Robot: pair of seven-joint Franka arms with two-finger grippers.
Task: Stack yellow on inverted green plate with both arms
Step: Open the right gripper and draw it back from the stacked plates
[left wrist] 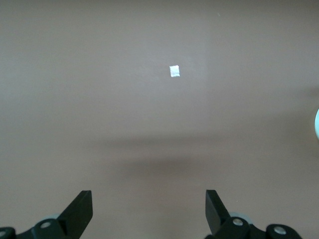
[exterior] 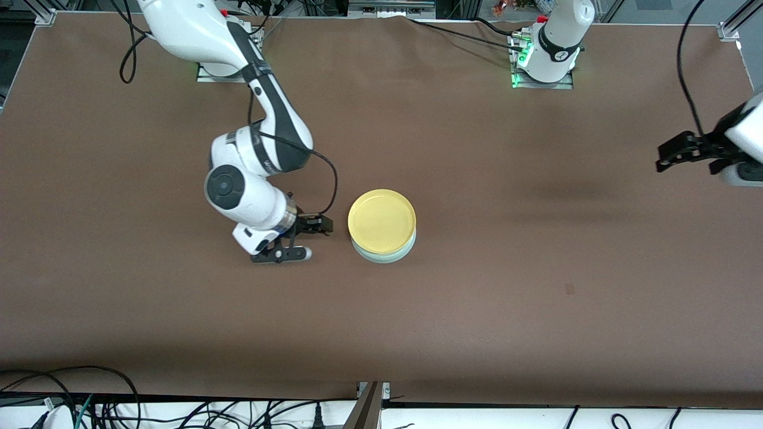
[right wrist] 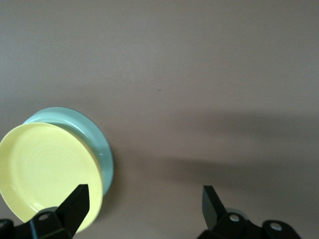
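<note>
Sat rim-up on the upturned green plate (exterior: 384, 255), that yellow plate (exterior: 381, 221), just beside the right gripper (exterior: 307, 238) hanging spread and empty low over the brown table (exterior: 477, 310), and well apart from the left gripper (exterior: 667, 156), likewise spread, empty, waiting over the table's end.

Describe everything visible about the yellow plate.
The yellow plate is small, round and bright, plastic by its look, with a shallow raised rim and faint rings inside. It sits rim-up on the pale green plate, slightly offset so a green crescent shows. Only that plate touches it. The open right gripper is beside it, apart; the open left gripper waits away.
</note>
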